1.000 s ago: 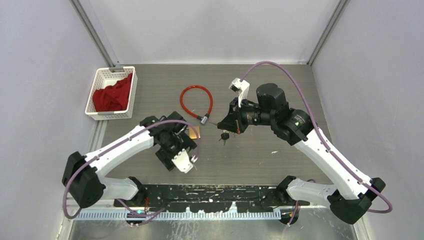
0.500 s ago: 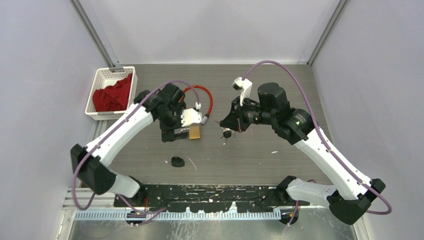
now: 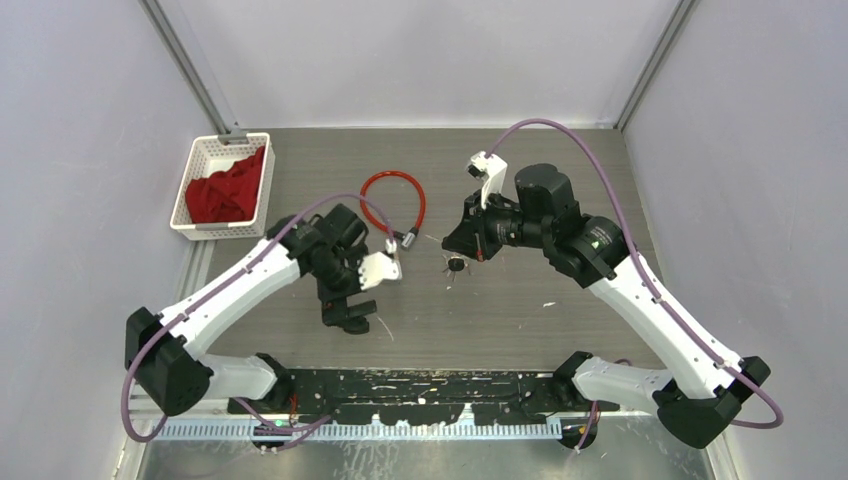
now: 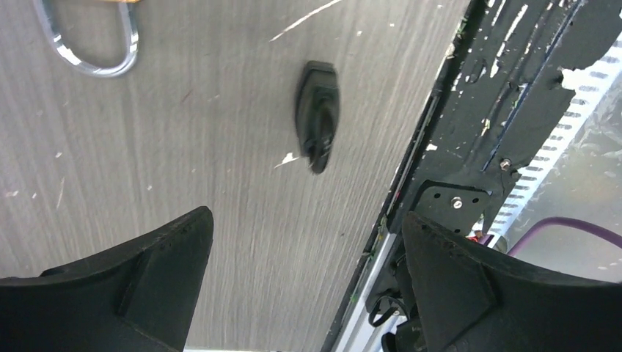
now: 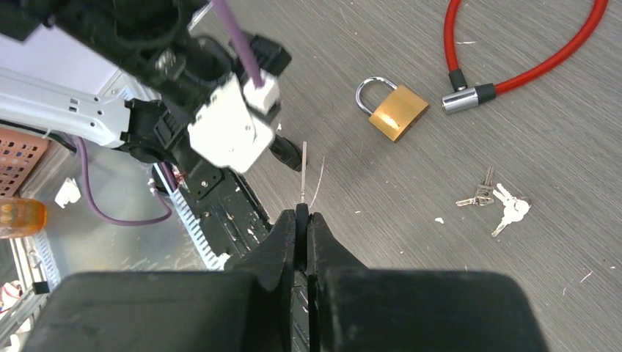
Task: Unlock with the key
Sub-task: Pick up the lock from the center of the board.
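Overhead wide; both wrists close, facing table (image 3: 300,170).

A basket (image 3: 215,231) sits in the far left corner of the tabletop (image 3: 300,160), with a cloth (image 3: 225,190) inside it. Mid-table lies a cable lock (image 5: 469,96), its end just beside a padlock (image 5: 396,111). A bunch of keys (image 5: 506,207) lies to the padlock's right. A small part (image 4: 317,110) lies near the front edge. The right gripper (image 5: 302,214) pinches one key (image 5: 303,165) in its jaws above the tabletop.
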Controlling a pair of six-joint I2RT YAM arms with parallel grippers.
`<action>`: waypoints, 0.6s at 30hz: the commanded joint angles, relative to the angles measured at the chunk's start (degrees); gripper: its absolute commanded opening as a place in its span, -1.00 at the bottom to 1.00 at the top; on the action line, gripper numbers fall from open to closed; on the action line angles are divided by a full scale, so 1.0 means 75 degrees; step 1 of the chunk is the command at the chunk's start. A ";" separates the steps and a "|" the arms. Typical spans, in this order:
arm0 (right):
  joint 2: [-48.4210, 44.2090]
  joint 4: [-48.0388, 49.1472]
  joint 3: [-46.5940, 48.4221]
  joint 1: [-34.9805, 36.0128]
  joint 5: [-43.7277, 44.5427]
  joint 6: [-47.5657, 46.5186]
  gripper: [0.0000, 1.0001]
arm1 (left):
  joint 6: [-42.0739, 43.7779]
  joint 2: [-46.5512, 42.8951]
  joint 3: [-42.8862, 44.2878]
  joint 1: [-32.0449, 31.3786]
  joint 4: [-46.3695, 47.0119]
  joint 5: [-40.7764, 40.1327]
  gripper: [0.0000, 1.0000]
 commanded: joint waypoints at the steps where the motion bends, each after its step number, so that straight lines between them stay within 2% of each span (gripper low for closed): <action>1: 0.0002 0.0139 0.0198 -0.0042 0.0149 0.0095 -0.98 | -0.0133 -0.0151 -0.0783 -0.0728 0.0932 -0.0172 1.00; 9: 0.0054 0.0094 0.0371 -0.0049 0.0071 0.0186 -0.98 | 0.0311 0.0417 -0.1823 -0.0869 0.2426 -0.0979 0.88; 14: -0.0010 0.0091 0.0359 -0.0044 0.0059 0.0217 -0.98 | 0.0214 0.0734 -0.1837 -0.0875 0.2722 -0.0647 0.77; 18: -0.0074 0.0068 0.0318 -0.0042 0.0089 0.0212 -0.98 | 0.0103 0.1016 -0.1915 -0.0910 0.2761 -0.0579 0.57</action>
